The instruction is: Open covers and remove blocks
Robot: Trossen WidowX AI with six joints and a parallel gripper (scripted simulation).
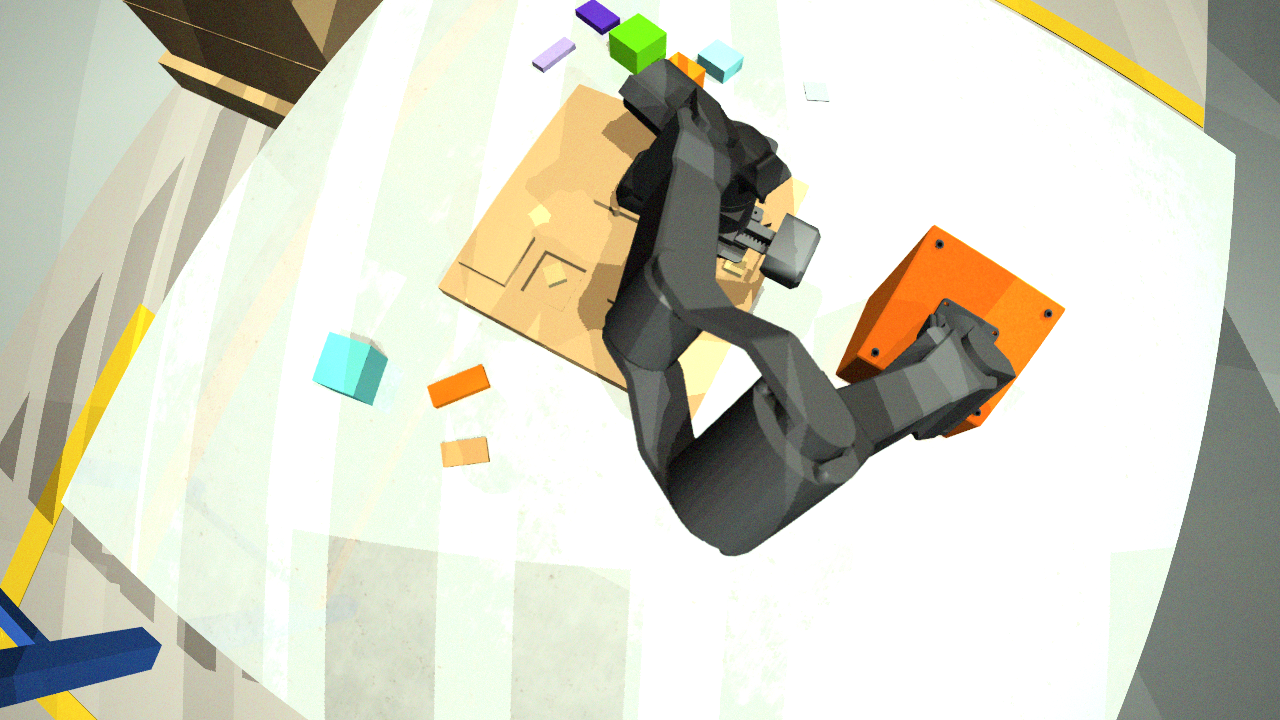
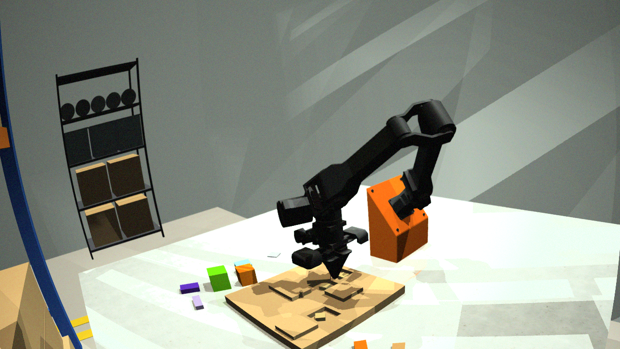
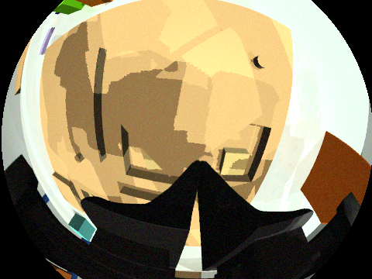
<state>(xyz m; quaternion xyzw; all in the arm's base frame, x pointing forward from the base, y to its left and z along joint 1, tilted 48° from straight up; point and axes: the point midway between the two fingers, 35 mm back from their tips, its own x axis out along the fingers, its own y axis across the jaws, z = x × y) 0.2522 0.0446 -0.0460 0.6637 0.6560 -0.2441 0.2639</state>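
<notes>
The wooden puzzle board (image 1: pixel 501 214) (image 2: pixel 242 299) (image 3: pixel 58 93) lies on the table. My gripper (image 2: pixel 334 277) (image 3: pixel 198 166) is shut and empty, its tips low over the far part of the board. A small pale block (image 2: pixel 319 316) (image 1: pixel 555 274) sits in the well by the front cover (image 2: pixel 297 326). Another pale block (image 3: pixel 234 160) shows in an open well just right of my tips. A third well (image 3: pixel 151 174) shows left of them, with a pale patch in it. A left cover (image 2: pixel 286 290) and a right cover (image 2: pixel 344 291) lie on the board. The cover near my tips is shadowed; its outline is unclear.
Green (image 1: pixel 637 42) (image 2: pixel 219 278), orange (image 2: pixel 246 275) and light-blue (image 1: pixel 720 60) blocks and purple pieces stand beyond the board. A turquoise cube (image 1: pixel 349 367) and two flat pieces lie on its other side. The orange arm base (image 1: pixel 966 286) (image 2: pixel 383 234) stands at the right.
</notes>
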